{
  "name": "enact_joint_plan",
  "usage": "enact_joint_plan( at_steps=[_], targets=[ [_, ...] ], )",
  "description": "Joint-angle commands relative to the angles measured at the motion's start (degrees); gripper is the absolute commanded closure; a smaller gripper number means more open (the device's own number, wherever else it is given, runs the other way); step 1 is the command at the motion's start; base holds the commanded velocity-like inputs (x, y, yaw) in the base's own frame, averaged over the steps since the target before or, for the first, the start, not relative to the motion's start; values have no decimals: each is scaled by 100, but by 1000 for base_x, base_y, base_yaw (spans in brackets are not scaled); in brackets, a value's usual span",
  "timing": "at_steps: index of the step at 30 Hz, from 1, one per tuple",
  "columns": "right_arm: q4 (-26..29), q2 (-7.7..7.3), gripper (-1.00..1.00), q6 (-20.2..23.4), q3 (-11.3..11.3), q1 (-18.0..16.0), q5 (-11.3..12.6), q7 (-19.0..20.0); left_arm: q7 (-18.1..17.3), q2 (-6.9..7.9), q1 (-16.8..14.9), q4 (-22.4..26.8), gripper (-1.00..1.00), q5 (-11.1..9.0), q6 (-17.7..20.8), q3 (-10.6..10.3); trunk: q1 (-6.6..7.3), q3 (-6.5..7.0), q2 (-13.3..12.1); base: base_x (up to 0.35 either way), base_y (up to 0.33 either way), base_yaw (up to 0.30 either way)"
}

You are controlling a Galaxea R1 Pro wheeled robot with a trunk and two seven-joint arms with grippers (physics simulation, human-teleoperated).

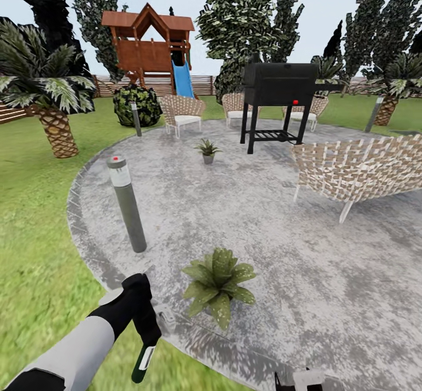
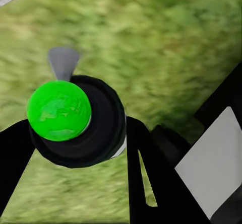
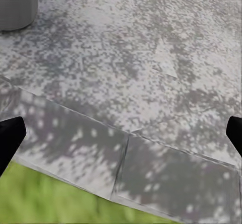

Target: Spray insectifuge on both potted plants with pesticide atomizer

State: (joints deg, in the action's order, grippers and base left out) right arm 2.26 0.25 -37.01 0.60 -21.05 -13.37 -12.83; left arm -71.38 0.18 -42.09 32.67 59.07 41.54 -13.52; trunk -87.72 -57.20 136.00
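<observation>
Left gripper (image 1: 142, 344), low at the head view's left, is clamped on the pesticide atomizer (image 1: 142, 363), a slim dark-green bottle with a white patch that hangs tilted below the black fingers, over the grass at the patio's edge. From the left wrist camera the bottle (image 2: 75, 118) is seen end on, a bright green round end inside a dark ring, held between two black fingers (image 2: 143, 178) above blurred lawn.

Right gripper (image 3: 121, 133) has its two black fingertips (image 3: 9, 138) at opposite edges of its wrist view, wide apart with nothing between them, above the mottled grey paving where it meets grass. A grey and black piece at the head view's bottom edge may be part of that arm, though I cannot tell.

Two potted plants are visible. One potted plant (image 1: 218, 282) sits on the stone patio (image 1: 246, 215) just beside the held bottle, toward the robot's right. The second potted plant (image 1: 207, 149) stands farther back, well apart, near the patio's far side.

Two grey bollard lights stand at the patio's left rim: a near one (image 1: 127, 203) between the two plants' depths, and a far one (image 1: 136, 118). Beyond are a black grill (image 1: 280, 95), three wicker chairs behind it, a wicker sofa (image 1: 357, 168) at right, a palm (image 1: 50, 95), a dark shrub (image 1: 136, 105), and a wooden playhouse with a blue slide (image 1: 149, 42).
</observation>
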Motion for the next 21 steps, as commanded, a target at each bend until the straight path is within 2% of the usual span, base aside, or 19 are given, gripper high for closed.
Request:
enact_joint_plan(
  at_steps=[1, 7, 12, 14, 15, 17, 18, 19, 21],
  targets=[
    [-4, 1, -100, -8, 7, -4, -61, -57, -36, -2, -1, 7, 100, 17, 47, -12, 0, -5, 2, 120, 303, -1],
    [-7, 1, -100, -8, 2, -4, -61, -62, -42, -9, -1, -3, 100, -10, 47, -9, 0, -4, 2, 205, 258, -32],
    [-7, 1, -100, -8, 2, -4, -61, -62, -43, -23, 5, -53, 100, -26, 47, -35, 0, 11, 2, 136, 127, -235],
    [-8, 1, -100, -8, 2, -4, -61, -62, 21, -24, 184, -49, 100, 24, 41, -41, 0, 17, 2, 13, 12, -266],
    [-10, 1, -100, -8, 2, -4, -61, -62, 194, -24, 301, -50, 100, 29, 36, -47, 0, 21, 2, 3, 3, -267],
    [-7, 1, -100, -8, 2, -4, -61, -63, 836, -32, 509, -45, 100, -43, 34, -44, 0, 27, 2, 1, 1, -231],
    [-7, 1, -100, -8, 2, -4, -61, -62, 1113, -66, 551, -38, 100, -140, 38, -27, 0, 28, 2, 0, 0, -121],
    [-7, 1, -100, -8, 2, -4, -61, -62, 1313, -146, 578, -10, 100, -353, 39, -19, 0, 29, 2, 0, 0, -50],
    [-7, 1, -100, -8, 5, -4, -61, -67, 1427, -203, 596, -18, 100, -533, 39, -26, 0, 30, 2, 0, 0, -21]
  ],
)
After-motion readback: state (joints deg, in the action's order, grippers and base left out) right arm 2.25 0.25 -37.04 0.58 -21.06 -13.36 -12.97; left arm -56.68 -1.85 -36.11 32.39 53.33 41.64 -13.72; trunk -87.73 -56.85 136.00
